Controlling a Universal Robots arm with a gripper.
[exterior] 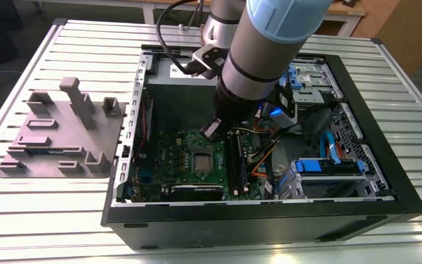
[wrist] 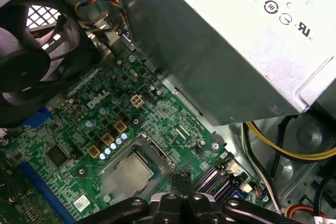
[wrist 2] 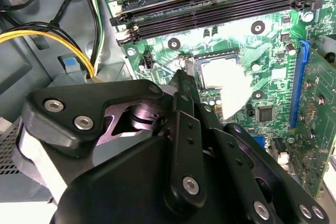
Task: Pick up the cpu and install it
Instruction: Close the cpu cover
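The claw (wrist: 181, 176) has its two black fingertips pressed together in the first wrist view, with nothing visible between them, low over the green motherboard (wrist: 68, 129). The cpu (wrist: 128, 170) lies flat in its metal-framed socket just beside those tips, not touching them. In the second wrist view the cpu (wrist 2: 216, 71) sits just past the claw (wrist 2: 181, 77) and its black linkages, with the dark memory slots (wrist 2: 210, 3) beyond. Farther off in the first wrist view are a black fan (wrist: 31, 40) and the big grey power supply box (wrist: 226, 40). In the exterior view the arm reaches down into the open computer case (exterior: 270, 220), which sits on the slatted metal counter (exterior: 50, 214). A grey moulded tray (exterior: 57, 137) lies beside the case, on the exterior view's left.
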